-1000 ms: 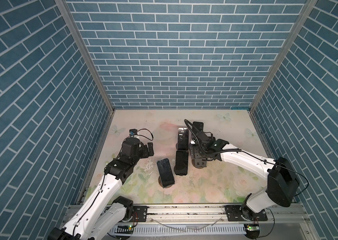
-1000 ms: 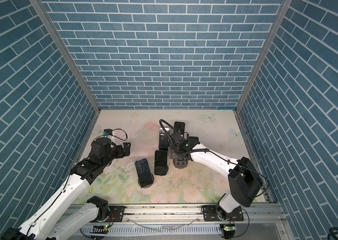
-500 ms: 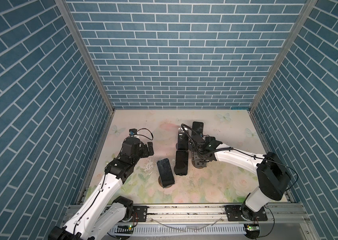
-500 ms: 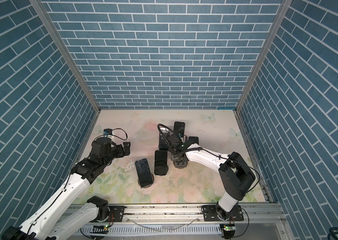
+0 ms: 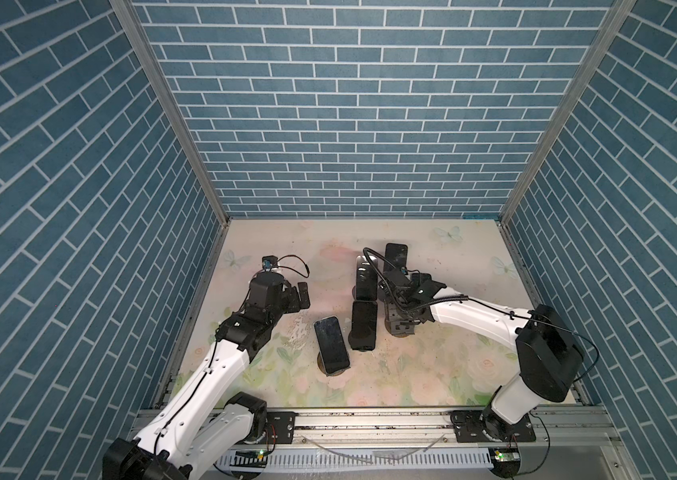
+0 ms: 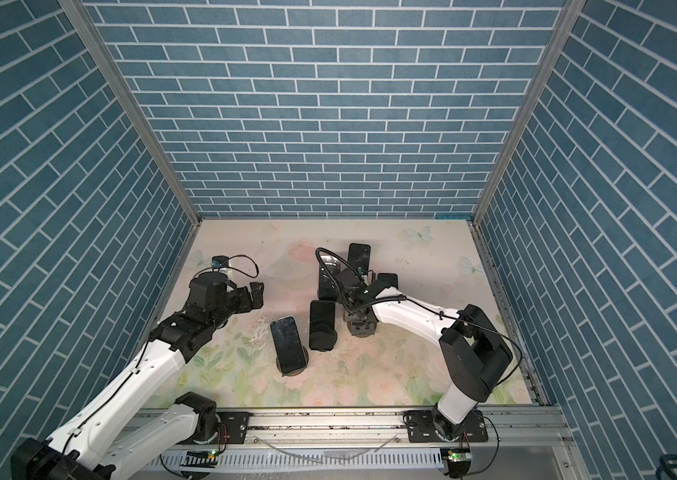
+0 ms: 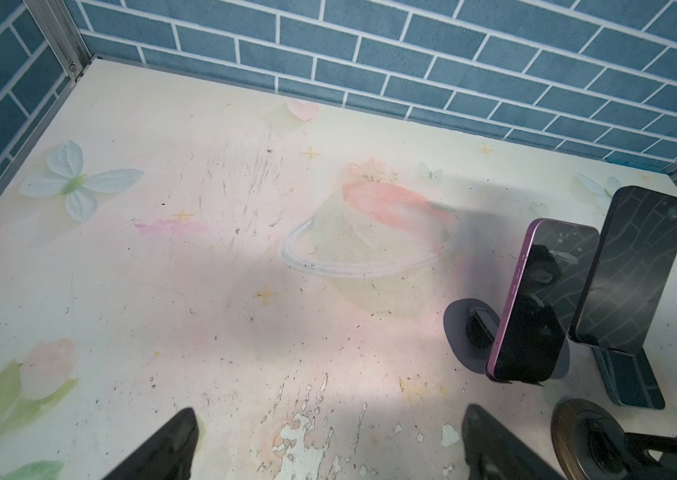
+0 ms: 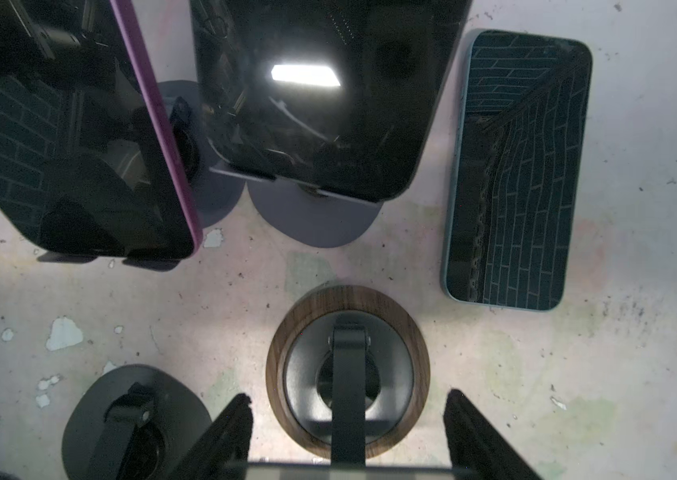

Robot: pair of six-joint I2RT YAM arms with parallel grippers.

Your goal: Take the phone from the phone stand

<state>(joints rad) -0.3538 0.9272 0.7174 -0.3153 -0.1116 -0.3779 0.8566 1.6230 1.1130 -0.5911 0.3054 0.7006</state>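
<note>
Right wrist view, entry by item.

**Right gripper** (image 8: 349, 397): the jaws have drawn in over the last second. They now appear pressed on the side edges of the phone (image 8: 295, 471), of which only the top rim shows between the fingers.

**Phone**: judged still seated on the wood-ringed stand (image 8: 275, 374), whose arm runs up to that rim. The grasp looks made and the lift has not yet begun.

**Left gripper** (image 7: 330, 409): unchanged, jaws spread wide and empty. In both top views it sits well apart from the stand, on its left.

**Neighbours of the stand:**
- Black stand base (image 8: 133, 419), just beside it.
- Purple phone (image 8: 70, 137) and dark phone (image 8: 320, 95), upright close behind it.
- Blue phone (image 8: 515, 166), flat on the table behind the stand, toward the right arm's side.

**Room:** in a top view the table (image 5: 453, 365) lies bare in front of the stand and to its right. Nothing hangs above the stand but the gripper itself.

**Judgement:** the phone should come upward and forward, away from the crowded back. A tilt backward risks knocking the upright phones.
</note>
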